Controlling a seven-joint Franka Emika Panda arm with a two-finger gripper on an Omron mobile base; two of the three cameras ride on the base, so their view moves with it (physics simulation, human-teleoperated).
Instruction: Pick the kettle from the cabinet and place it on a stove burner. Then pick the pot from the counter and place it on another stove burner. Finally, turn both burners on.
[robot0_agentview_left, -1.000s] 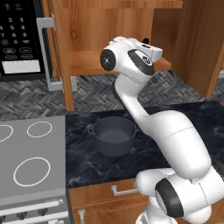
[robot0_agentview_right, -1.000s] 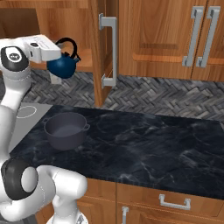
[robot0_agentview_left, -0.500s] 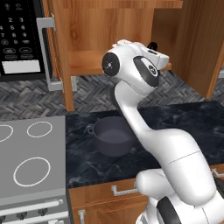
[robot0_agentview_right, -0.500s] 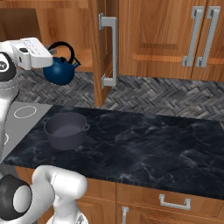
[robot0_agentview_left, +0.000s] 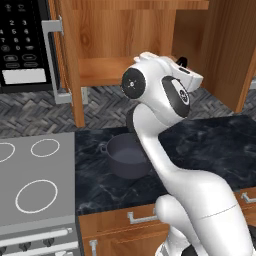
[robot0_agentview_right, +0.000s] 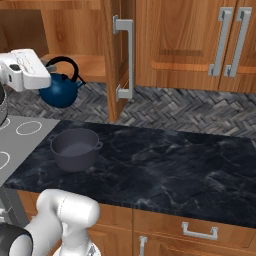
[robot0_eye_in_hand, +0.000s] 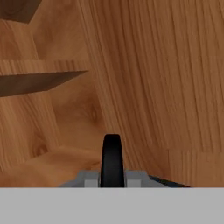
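Blue kettle hangs by its arched handle from the tool, jaws clamped on it, in the air just outside the cabinet. Swinging toward the burner, it could clip the pot on the surface, or twist loose.

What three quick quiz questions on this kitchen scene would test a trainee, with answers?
1. True or false: the kettle stands on a burner.
2. Where is the pot? A) on the cooktop B) on the counter C) in the cabinet
3. Fill in: the pincer is shut on the kettle's black ____.

Key: 1 false, it hangs in the air beside the cabinet shelf; 2 B; 3 handle.
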